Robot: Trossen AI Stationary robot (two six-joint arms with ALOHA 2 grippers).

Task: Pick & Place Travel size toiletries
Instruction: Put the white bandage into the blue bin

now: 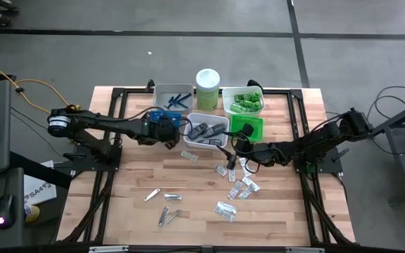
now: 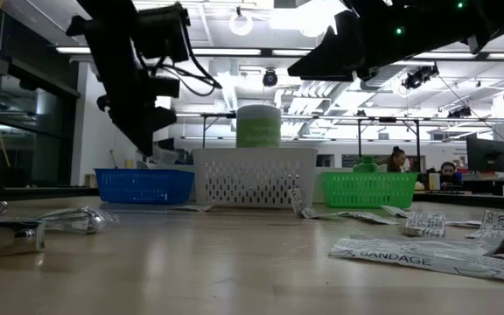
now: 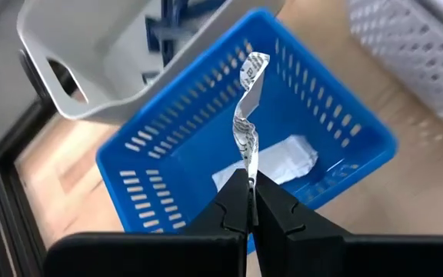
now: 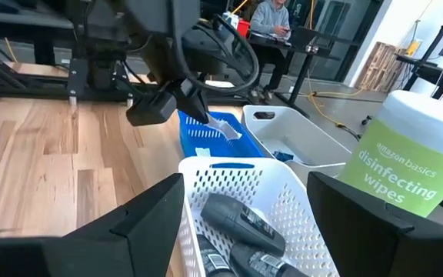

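From above, the left gripper (image 1: 169,131) hangs over the blue tray (image 1: 162,117) at the far side of the table (image 1: 118,211). The right gripper (image 1: 236,146) sits just near of the white basket (image 1: 190,121) of dark grey cases (image 1: 208,131). Clear packets (image 1: 239,184) lie spread on the wood in the middle, and silver clippers (image 1: 167,208) lie nearer, to the left.

From table height, the blue tray (image 2: 143,185), white basket (image 2: 254,175) and green tray (image 2: 368,188) stand in a row far off. Packets (image 2: 427,255) lie near on the right.

In the left wrist view, the two dark fingers (image 3: 233,209) are squeezed tight on a thin crinkled packet (image 3: 248,115), held up over the blue tray (image 3: 344,138). Another packet (image 3: 283,160) already lies inside it.

In the right wrist view, the fingers (image 4: 148,219) are spread wide and hold nothing. The white basket (image 4: 275,200) with the dark cases (image 4: 233,219) sits between them. A wipes canister (image 4: 410,158) stands beside it.
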